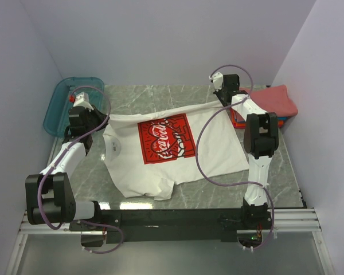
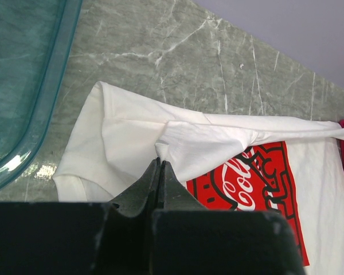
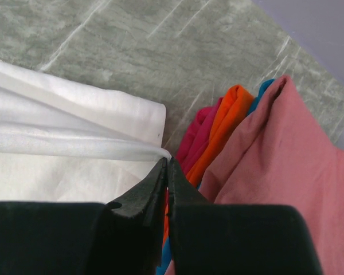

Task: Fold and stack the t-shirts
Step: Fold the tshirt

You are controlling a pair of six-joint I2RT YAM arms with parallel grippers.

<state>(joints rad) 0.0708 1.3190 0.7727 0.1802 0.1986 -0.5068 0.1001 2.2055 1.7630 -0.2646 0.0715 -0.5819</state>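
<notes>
A white t-shirt (image 1: 172, 157) with a red Coca-Cola print (image 1: 165, 138) lies across the marble table (image 1: 143, 94). Its far edge is lifted and stretched taut between my two grippers. My left gripper (image 2: 159, 161) is shut on a fold of the white fabric (image 2: 195, 137) near the collar end, at the left (image 1: 105, 118). My right gripper (image 3: 167, 160) pinches the other end of the taut white edge (image 3: 74, 143) at the back right (image 1: 222, 103). Beside it sits a stack of folded t-shirts: coral-red (image 3: 286, 160) on top, orange (image 3: 229, 114) and blue (image 3: 265, 87) beneath.
A teal plastic bin (image 1: 66, 106) sits at the back left, close to the left gripper, and also shows in the left wrist view (image 2: 23, 86). The folded stack (image 1: 275, 100) fills the back right corner. Walls enclose the table on three sides.
</notes>
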